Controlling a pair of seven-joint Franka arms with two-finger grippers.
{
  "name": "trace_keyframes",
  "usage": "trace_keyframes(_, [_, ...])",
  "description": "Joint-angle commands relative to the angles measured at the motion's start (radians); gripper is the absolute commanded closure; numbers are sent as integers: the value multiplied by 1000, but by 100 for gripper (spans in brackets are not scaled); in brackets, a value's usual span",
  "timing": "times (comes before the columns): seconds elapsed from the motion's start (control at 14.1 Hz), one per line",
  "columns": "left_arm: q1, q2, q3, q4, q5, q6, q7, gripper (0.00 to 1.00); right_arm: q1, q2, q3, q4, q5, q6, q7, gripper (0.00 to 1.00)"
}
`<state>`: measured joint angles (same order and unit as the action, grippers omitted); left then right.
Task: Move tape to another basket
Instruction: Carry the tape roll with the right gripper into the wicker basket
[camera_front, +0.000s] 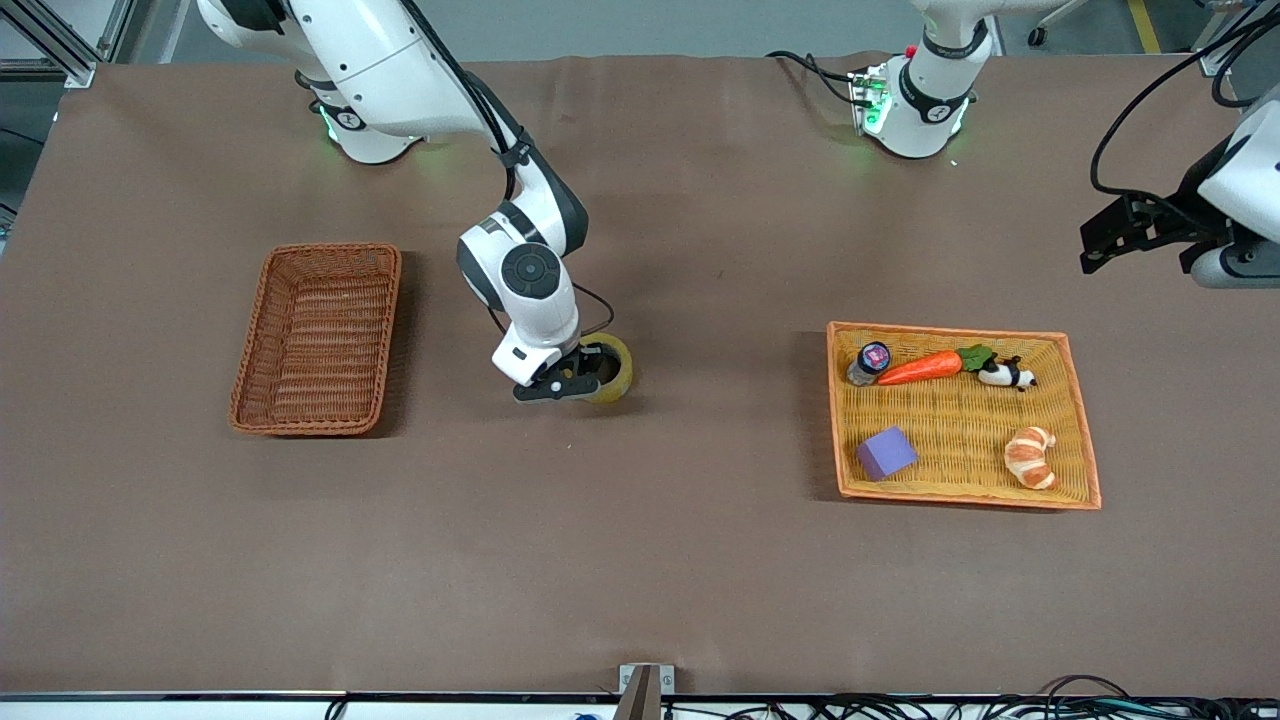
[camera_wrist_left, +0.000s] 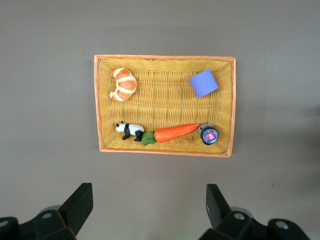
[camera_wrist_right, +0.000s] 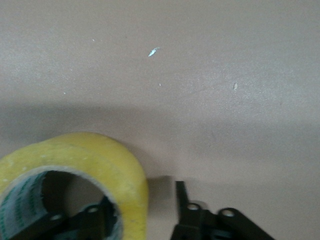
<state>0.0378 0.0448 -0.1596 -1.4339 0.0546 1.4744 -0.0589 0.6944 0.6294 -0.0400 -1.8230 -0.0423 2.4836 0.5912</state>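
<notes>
The tape (camera_front: 622, 368), a yellowish ring with a grey core, lies on the brown table between the basket and the yellow tray. It also shows in the right wrist view (camera_wrist_right: 100, 155). My right gripper (camera_front: 575, 385) is down at the tape and open. In the right wrist view (camera_wrist_right: 144, 200) one finger is inside the ring. The other finger is outside, with a gap to the tape's wall. The dark reddish-brown wicker basket (camera_front: 315, 340) stands empty toward the right arm's end. My left gripper (camera_front: 1100, 245) waits high up, open and empty (camera_wrist_left: 149, 192).
The flat yellow tray with an orange rim (camera_front: 1085, 440) holds a purple cube (camera_front: 886, 452), a croissant (camera_front: 1031, 457), a carrot (camera_front: 925, 366), a toy panda (camera_front: 1006, 374) and a small jar (camera_front: 869, 361). The tray also shows in the left wrist view (camera_wrist_left: 165, 107).
</notes>
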Motion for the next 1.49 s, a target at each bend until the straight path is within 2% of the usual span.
trace_keyframes(0.0, [-120, -54, 136, -40, -19, -20, 31, 0, 2, 1, -8, 34, -19, -17, 84, 100])
trace_keyframes(0.14, [-135, -59, 153, -51, -19, -20, 30, 0, -4, -3, -6, 62, -18, -72, 90, 100])
trace_keyframes(0.28, [-128, -57, 150, -49, -21, -20, 30, 0, -9, -28, -6, 141, -7, -255, 93, 100])
trace_keyframes(0.35, [-130, -56, 150, -48, -19, -19, 30, 0, -21, -78, -8, 175, -7, -373, 91, 100])
trace_keyframes(0.5, [-131, -52, 147, -45, -19, -16, 28, 0, -99, -192, -8, 185, -11, -549, 56, 100])
trace_keyframes(0.85, [-134, -48, 147, -43, -19, -5, 28, 0, -378, -419, -8, 116, -14, -735, -301, 100])
trace_keyframes(0.99, [-138, -46, 147, -43, -19, 3, 28, 0, -447, -496, -8, 15, -16, -721, -397, 100])
trace_keyframes(1.21, [-138, -43, 147, -43, -25, 10, 28, 0, -538, -620, -9, -209, -18, -614, -534, 100])
trace_keyframes(1.35, [-135, -43, 147, -43, -30, 10, 28, 0, -602, -704, -9, -425, -19, -441, -609, 100])
trace_keyframes(1.42, [-133, -42, 147, -43, -30, 10, 28, 0, -639, -715, -9, -505, -19, -349, -658, 100])
